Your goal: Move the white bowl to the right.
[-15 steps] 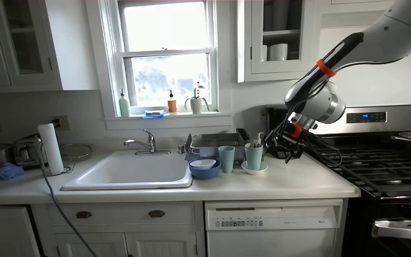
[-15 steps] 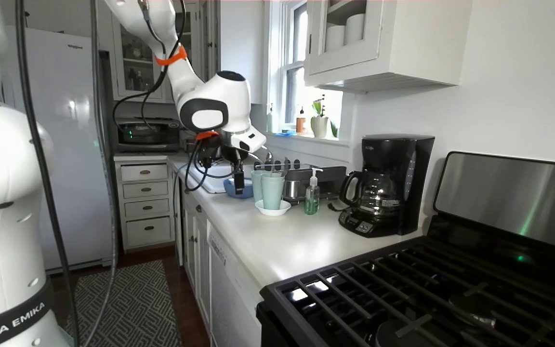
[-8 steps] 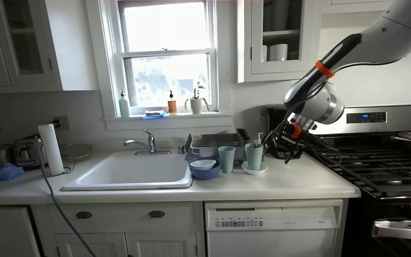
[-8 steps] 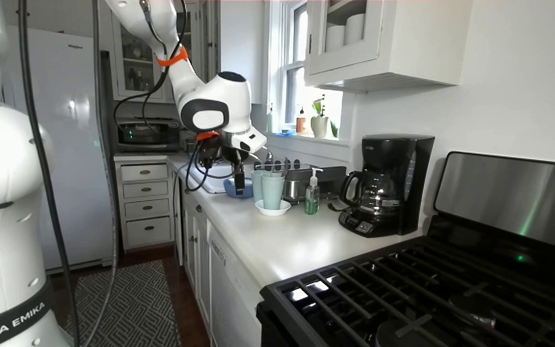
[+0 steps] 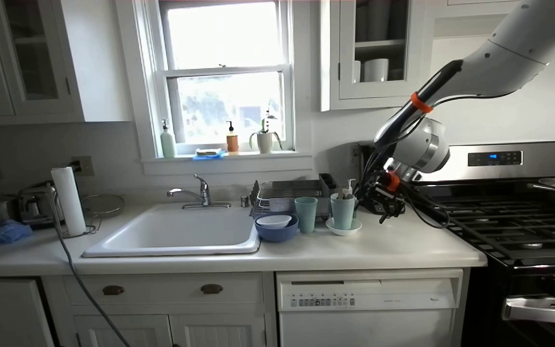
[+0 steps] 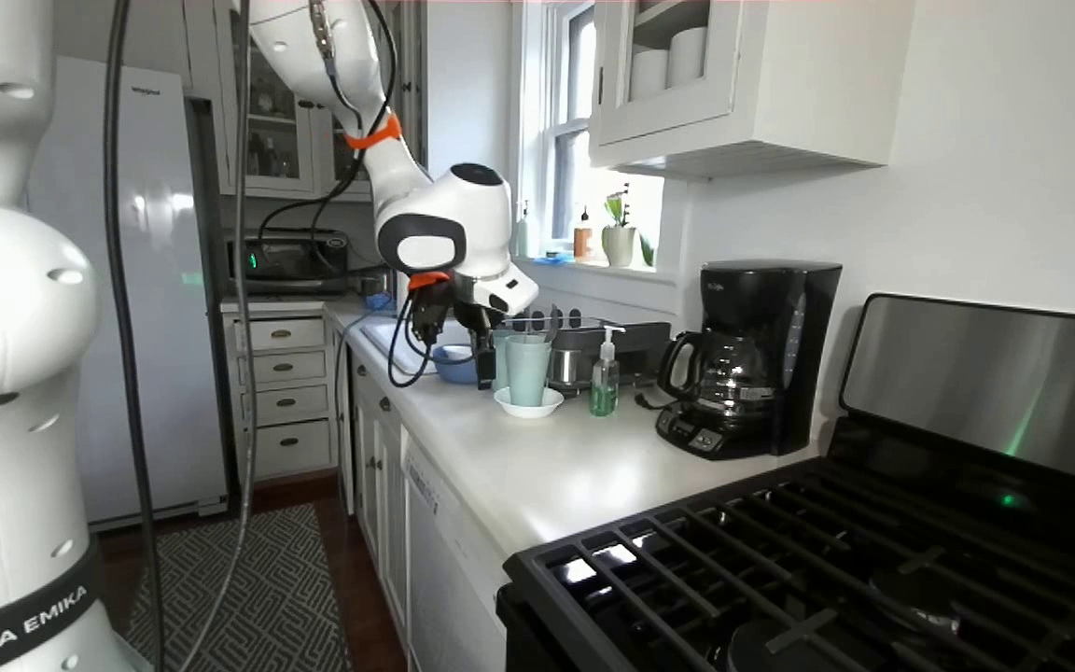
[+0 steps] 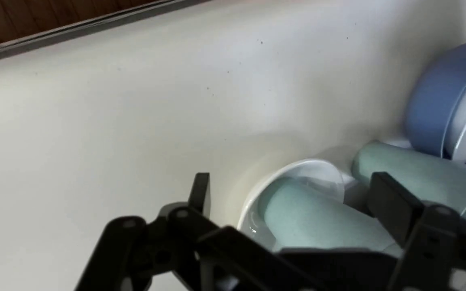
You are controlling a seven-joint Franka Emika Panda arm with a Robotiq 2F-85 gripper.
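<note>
A white bowl (image 5: 343,232) stands on the counter with a pale teal cup (image 5: 342,214) upright in it; the bowl also shows in the wrist view (image 7: 323,171). A matching teal cup (image 5: 306,219) stands to its left. A second white bowl (image 5: 273,221) sits inside a dark-blue bowl (image 5: 276,235) further left. My gripper (image 7: 291,190) is open and empty. In the wrist view its fingers appear on either side of the cup and bowl, apart from them. In an exterior view my gripper (image 5: 389,218) hangs above the counter, right of the cup.
A dish rack (image 5: 292,190) stands behind the cups. A green soap pump (image 6: 604,387) and a black coffee maker (image 6: 780,373) stand near the wall. The sink (image 5: 195,226) lies left, the stove (image 5: 523,226) right. The counter's front edge is near.
The arm and open gripper have moved left and slightly down in one exterior picture, towards the cup in the bowl. The bowls and cups have not moved.
</note>
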